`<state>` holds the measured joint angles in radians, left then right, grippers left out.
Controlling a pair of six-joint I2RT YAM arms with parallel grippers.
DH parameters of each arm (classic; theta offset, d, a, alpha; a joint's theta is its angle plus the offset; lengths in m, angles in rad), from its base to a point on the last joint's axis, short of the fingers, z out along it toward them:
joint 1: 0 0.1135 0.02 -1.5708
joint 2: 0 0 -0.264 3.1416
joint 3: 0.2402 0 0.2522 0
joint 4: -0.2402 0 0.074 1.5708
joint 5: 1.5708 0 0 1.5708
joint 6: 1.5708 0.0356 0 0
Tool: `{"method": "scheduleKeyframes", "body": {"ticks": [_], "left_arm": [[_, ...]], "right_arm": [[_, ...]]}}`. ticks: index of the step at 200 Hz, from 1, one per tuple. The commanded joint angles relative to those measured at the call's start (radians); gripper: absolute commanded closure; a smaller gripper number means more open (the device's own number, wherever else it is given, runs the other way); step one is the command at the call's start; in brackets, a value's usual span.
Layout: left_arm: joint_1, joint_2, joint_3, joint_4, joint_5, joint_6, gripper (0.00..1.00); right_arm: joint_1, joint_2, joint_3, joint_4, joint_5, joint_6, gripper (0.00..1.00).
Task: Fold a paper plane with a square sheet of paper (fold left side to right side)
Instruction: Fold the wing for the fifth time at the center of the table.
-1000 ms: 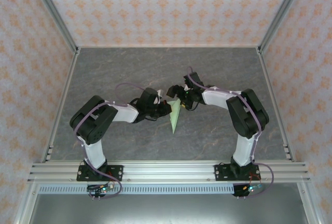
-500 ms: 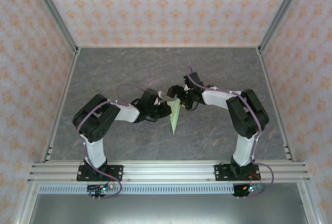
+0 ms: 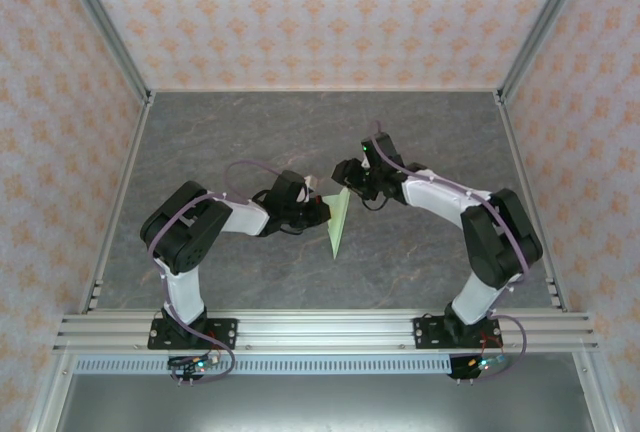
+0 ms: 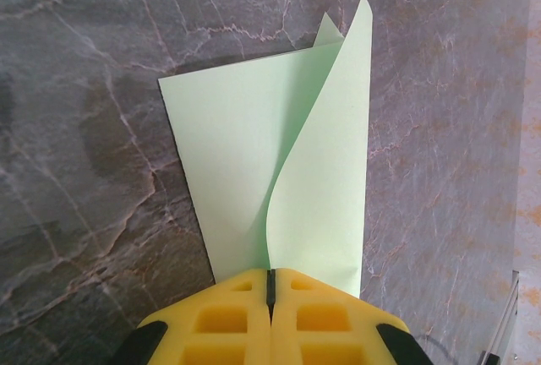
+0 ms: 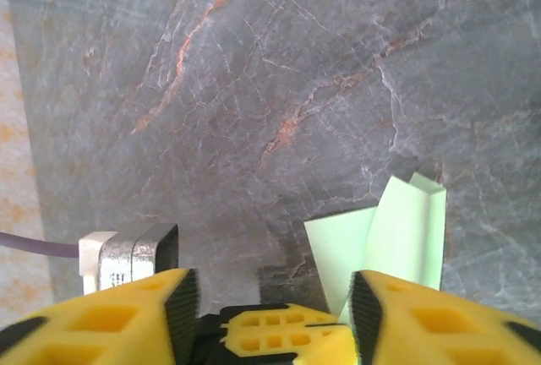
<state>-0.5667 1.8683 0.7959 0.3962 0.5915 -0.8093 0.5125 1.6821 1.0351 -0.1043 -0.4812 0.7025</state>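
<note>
Where its near edge meets the left gripper [image 4: 270, 285], the paper plane [image 4: 279, 154] is pinched between that gripper's closed fingers. It spreads out straight ahead of them, with one flap curling upward. From the right gripper [image 5: 269, 287], the plane sits just ahead and to the right. That gripper's fingers stand apart and hold nothing, over the grey table [image 3: 250, 132].
</note>
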Motion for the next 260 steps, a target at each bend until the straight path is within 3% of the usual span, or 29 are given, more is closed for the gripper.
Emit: {"method": "scheduleKeyframes", "body": {"ticks": [1,17,41,260], "left_arm": [[0.007,0.018,0.002,-0.041,-0.027,0.031,1.00],[0.006,0.017,0.003,-0.045,-0.029,0.030,1.00],[0.007,0.012,0.003,-0.052,-0.032,0.033,1.00],[0.008,-0.005,-0.005,-0.083,-0.053,0.047,1.00]], "right_arm": [[0.015,0.031,-0.042,0.030,-0.049,0.024,0.66],[0.025,0.059,-0.046,0.044,-0.054,0.037,0.81],[0.032,0.094,-0.046,0.057,-0.060,0.043,0.85],[0.035,0.174,-0.080,0.025,0.009,-0.015,0.86]]}}
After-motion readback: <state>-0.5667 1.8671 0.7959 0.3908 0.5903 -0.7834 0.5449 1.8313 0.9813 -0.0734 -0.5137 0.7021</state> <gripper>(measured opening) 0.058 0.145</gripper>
